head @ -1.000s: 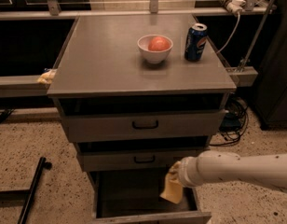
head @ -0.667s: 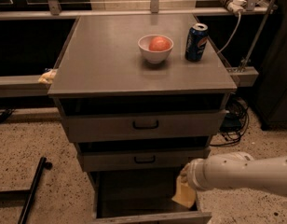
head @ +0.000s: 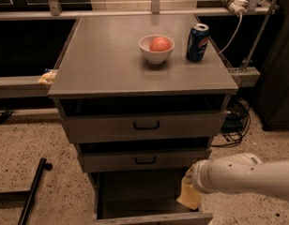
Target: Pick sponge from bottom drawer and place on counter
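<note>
Clamping sponge [head: 189,197] by its upper edge w/ gripper [head: 190,179], at end of white arm reaching in from right, over right side of open bottom drawer [head: 135,191]. Hanging tilted below gripper, lower corner near drawer's front rim; touching drawer or not, can't tell. Up on counter [head: 107,60]: white bowl [head: 155,54] w/ reddish fruit [head: 160,44], blue can [head: 197,42] just beside.

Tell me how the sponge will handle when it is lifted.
Probably soft and slightly floppy: the sponge hangs down from the end effector over the bottom drawer. Likely light, since it is held by one edge. Unlikely to roll, being flat.
</note>
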{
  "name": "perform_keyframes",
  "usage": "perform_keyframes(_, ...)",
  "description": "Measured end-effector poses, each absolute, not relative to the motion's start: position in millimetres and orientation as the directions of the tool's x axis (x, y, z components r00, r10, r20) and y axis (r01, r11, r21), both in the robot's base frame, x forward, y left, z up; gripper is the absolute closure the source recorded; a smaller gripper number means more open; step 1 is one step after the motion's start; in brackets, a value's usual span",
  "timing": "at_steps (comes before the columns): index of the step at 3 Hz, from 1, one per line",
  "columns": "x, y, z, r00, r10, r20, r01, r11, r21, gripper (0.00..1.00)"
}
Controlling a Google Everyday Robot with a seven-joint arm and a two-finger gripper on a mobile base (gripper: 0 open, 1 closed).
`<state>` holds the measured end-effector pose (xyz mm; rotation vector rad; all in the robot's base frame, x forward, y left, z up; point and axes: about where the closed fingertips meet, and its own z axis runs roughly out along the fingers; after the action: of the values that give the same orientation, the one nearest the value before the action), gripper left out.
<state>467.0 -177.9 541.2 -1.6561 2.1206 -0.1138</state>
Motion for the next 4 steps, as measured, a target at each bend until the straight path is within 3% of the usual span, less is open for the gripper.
perform_keyframes(1,469,-170,544,-0.177,-0.927,-0.331,-0.902,0.287,-0.323,1.00)
perform_keyframes(3,472,-104,532,-0.219,-0.760,-0.612,-0.950,0.310,-0.046,1.00)
perform_keyframes(4,487,-168,572,-0.258,-0.633,-0.730,-0.916,0.400,-0.023,1.00)
